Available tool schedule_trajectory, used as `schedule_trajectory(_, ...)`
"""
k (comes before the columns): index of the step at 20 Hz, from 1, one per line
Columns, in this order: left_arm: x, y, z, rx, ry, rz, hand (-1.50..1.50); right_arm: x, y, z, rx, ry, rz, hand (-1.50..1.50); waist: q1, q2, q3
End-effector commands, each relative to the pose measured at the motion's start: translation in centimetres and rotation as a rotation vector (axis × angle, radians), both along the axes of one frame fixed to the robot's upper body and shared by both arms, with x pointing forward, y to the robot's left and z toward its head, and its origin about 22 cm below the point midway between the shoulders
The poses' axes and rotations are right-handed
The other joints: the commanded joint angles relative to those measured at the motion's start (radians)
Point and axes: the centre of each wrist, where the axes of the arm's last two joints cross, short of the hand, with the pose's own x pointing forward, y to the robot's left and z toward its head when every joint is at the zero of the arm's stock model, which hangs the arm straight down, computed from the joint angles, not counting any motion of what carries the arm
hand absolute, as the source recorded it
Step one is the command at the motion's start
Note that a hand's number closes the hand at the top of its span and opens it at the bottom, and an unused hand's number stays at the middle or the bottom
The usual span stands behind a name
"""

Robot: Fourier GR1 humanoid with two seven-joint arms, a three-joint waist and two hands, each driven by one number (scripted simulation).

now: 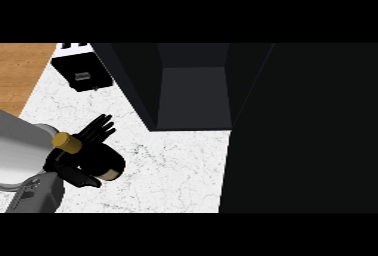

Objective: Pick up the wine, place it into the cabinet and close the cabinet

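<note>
My left hand [66, 167] sits low at the view's left, at the end of my grey forearm [18, 150], which comes in large from the left edge. The fingers [100, 129] are fanned out and close to straight, pointing up and to the right over the white marbled counter [170, 170], and the thumb [80, 179] sticks out lower down, so I read the hand as wide rather than curled. The wine [108, 165] is right against this hand: its gold cap [66, 143] shows just beside the end of my forearm, and its dark body runs down and to the right, with a pale patch near its lower end. The bottle lies between the spread fingers and the thumb, but black on black hides the contact, so I cannot tell whether any finger actually touches the glass, nor whether the bottle stands on the counter or is off it. The cabinet [192, 95] is well apart from the wine, up and to the right; it is open, its grey inner floor showing between dark walls, and its door [303, 130] fills the right side of the view as a broad black panel. A small black appliance [81, 70] stands at the counter's far left corner, next to a wooden surface [22, 70].
</note>
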Motion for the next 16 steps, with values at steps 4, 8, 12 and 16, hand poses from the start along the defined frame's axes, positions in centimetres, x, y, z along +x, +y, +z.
schedule_trajectory(4,0.2,-0.9,-1.5,-0.152,-0.023,-0.067,-1.5,-2.1,-0.1,0.9,0.046,-0.031,0.03,-1.5,-0.005,0.002,-0.001)
schedule_trajectory(8,-0.1,-1.9,-1.6,-0.212,0.003,-0.166,1.5,-2.4,-0.4,1.0,0.035,-0.015,0.004,-1.5,-0.002,-0.003,0.0)
schedule_trajectory(12,-0.5,-2.0,-0.9,-0.187,-0.066,-0.208,1.5,-2.0,-0.4,1.0,0.032,-0.035,0.012,-1.5,0.004,-0.003,0.0)
schedule_trajectory(16,-1.1,-2.4,-0.8,-0.09,-0.183,-0.115,1.5,-1.9,-0.9,1.4,0.019,-0.023,0.007,-1.5,0.003,0.0,-0.001)
